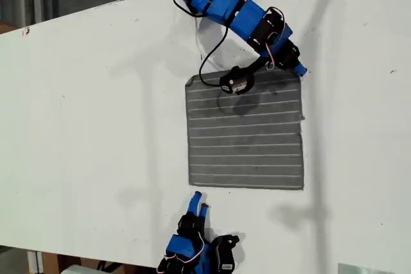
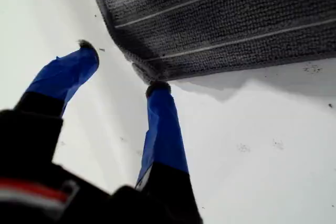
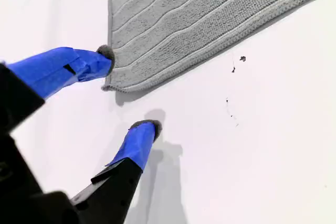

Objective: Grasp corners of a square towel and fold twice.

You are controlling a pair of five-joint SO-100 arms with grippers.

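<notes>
The towel [image 1: 245, 131] lies flat and unfolded on the surface [image 1: 96, 126], with an arm at each of two diagonally opposite corners. The first wrist view shows the first hand [image 2: 122, 66] wide open and empty, one fingertip at a corner. The second wrist view shows the second hand [image 3: 128, 88] likewise open and empty at its corner. This looks like the grasping step, and both hands need to close next.

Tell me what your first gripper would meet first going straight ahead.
My first gripper, jaws open, would likely meet the rounded corner of the grey striped fabric towel just ahead.
</notes>
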